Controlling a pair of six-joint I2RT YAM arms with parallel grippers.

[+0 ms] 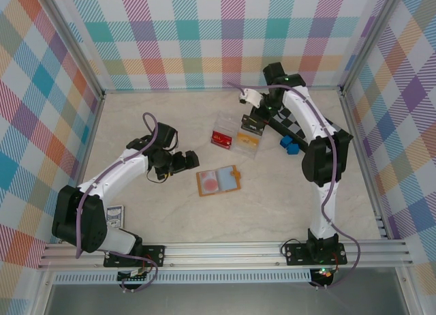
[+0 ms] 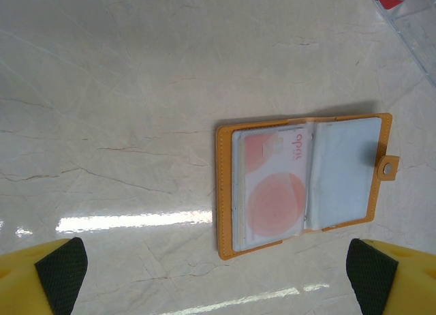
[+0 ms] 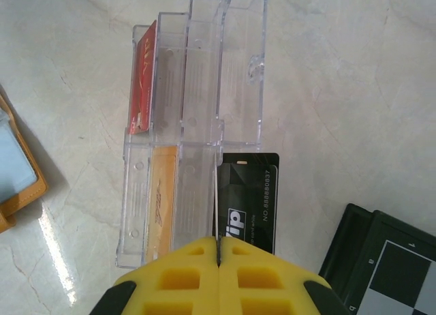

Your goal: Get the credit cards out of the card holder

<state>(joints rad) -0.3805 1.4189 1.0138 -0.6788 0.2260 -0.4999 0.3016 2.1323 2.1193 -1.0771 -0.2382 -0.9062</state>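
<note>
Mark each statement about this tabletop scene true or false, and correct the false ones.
1. The tan-orange leather folding card holder lies open on the table. True.
2. The left tool has its fingers shut. False: they stand wide apart.
3. A pink-and-white plastic card sits in a pocket of the card holder. True.
4. The clear plastic compartment tray holds no cards. False: a red card and an orange card sit in it.
5. The small blue cubes lie left of the card holder in the top view. False: they lie to its right, beside the black-grey chequered board.
</note>
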